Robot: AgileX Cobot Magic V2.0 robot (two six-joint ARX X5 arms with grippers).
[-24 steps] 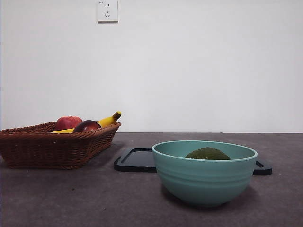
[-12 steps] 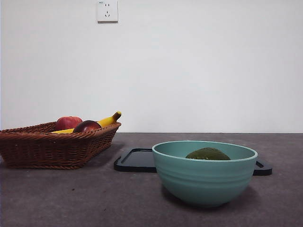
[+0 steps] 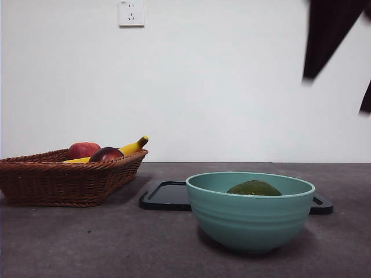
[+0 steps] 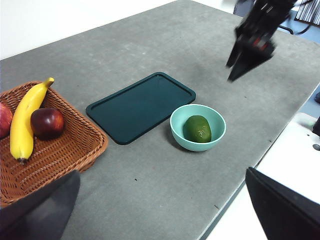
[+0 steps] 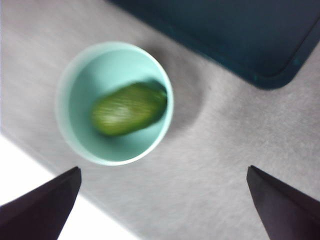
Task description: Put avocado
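— black jaws on your right gripper [image 3: 342,75]: how are they set?
— spread wide and empty, hanging high above the teal bowl [image 5: 114,103], touching nothing.
— and the avocado [image 5: 128,108]?
— lying inside that bowl, just beside the dark tray [image 4: 140,105].
— your left gripper [image 4: 160,210]?
— wide apart too, holding nothing, well back from the wicker basket [image 4: 50,150].

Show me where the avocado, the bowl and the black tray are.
avocado [image 4: 198,128]: left wrist view, middle of its skin.
bowl [image 3: 249,219]: front view, outer wall.
black tray [image 4: 140,106]: left wrist view, bare floor.
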